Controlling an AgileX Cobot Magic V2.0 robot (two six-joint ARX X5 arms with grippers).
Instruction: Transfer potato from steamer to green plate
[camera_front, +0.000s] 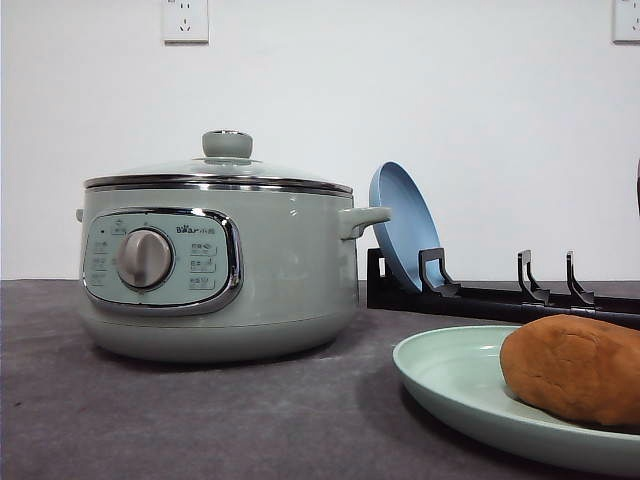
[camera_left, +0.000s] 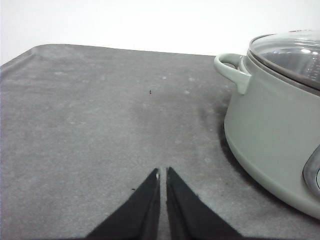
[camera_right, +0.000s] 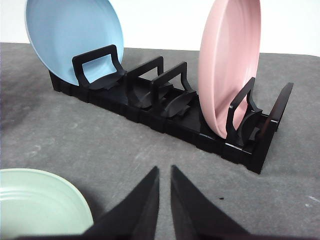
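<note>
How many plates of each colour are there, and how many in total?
Green plate, lying flat on the table with the potato on it: 1
Blue plate, standing in the black rack: 1
Pink plate, standing in the same rack: 1
Total: 3 plates

The left arm's black, tapered two-finger gripper (camera_left: 163, 172) rises from the bottom centre of its wrist frame, fingertips nearly together with only a thin slit between them. The right arm's matching black gripper (camera_right: 165, 170) sits likewise at bottom centre, fingers drawn close, holding nothing.
</note>
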